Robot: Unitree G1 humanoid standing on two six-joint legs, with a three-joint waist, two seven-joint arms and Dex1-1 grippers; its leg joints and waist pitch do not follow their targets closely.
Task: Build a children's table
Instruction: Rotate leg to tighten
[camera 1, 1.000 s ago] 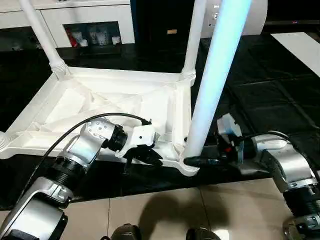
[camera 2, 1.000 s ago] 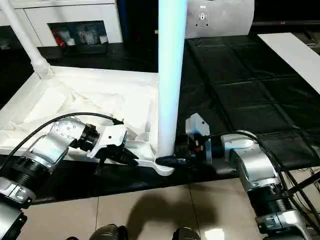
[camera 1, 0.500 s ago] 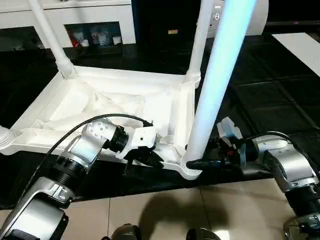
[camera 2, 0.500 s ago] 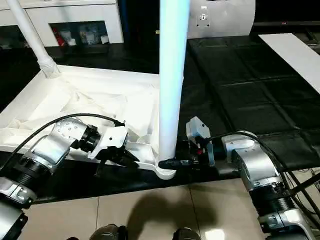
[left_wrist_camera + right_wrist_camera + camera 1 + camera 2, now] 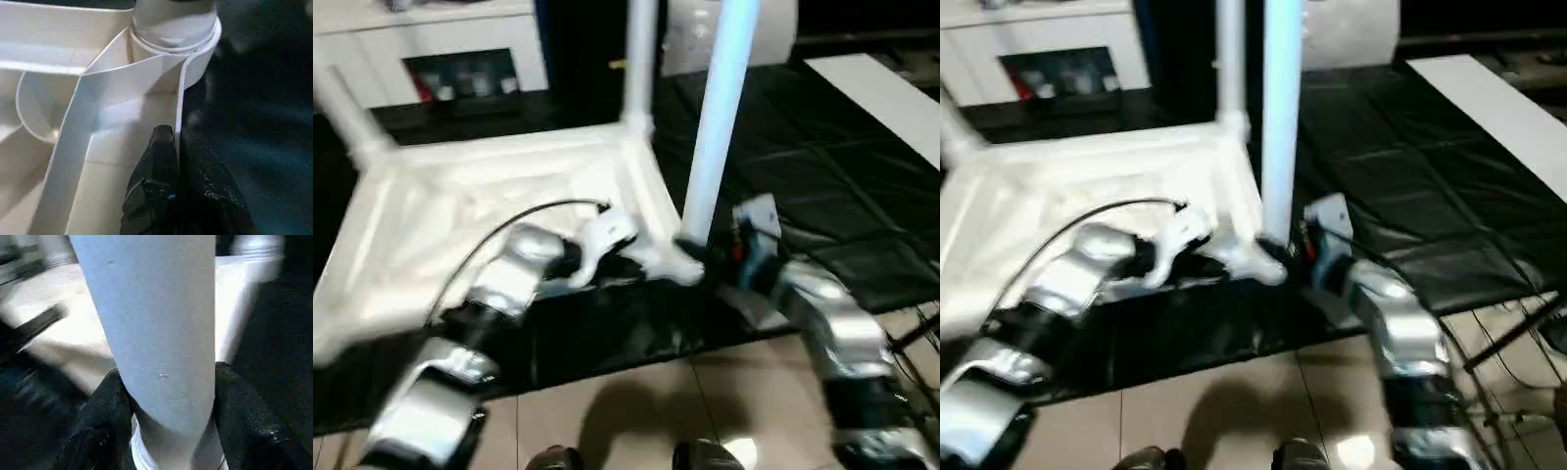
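The children's table lies upside down on black mats, its white ribbed top [image 5: 460, 225] facing up. A far leg [image 5: 641, 69] and a far left leg [image 5: 342, 117] stand in their corner sockets. The near right leg [image 5: 717, 117] rises from the front corner socket [image 5: 173, 29]. My right gripper [image 5: 166, 396] is shut on this leg's base, with a black finger [image 5: 110, 406] pressed on each side. My left gripper [image 5: 175, 147] is shut on the thin rim wall [image 5: 182, 98] of the top, just beside that corner.
Black mats [image 5: 822, 186] cover the floor under and to the right of the table. A white cabinet [image 5: 460, 49] stands at the back left and a white board [image 5: 881, 93] lies at the far right. Tiled floor [image 5: 636, 401] and my feet [image 5: 558, 458] are in front.
The whole picture has swung and blurred, so the camera moved. My right gripper's fingers have closed in on the near right leg's base. My left gripper keeps its hold on the rim.
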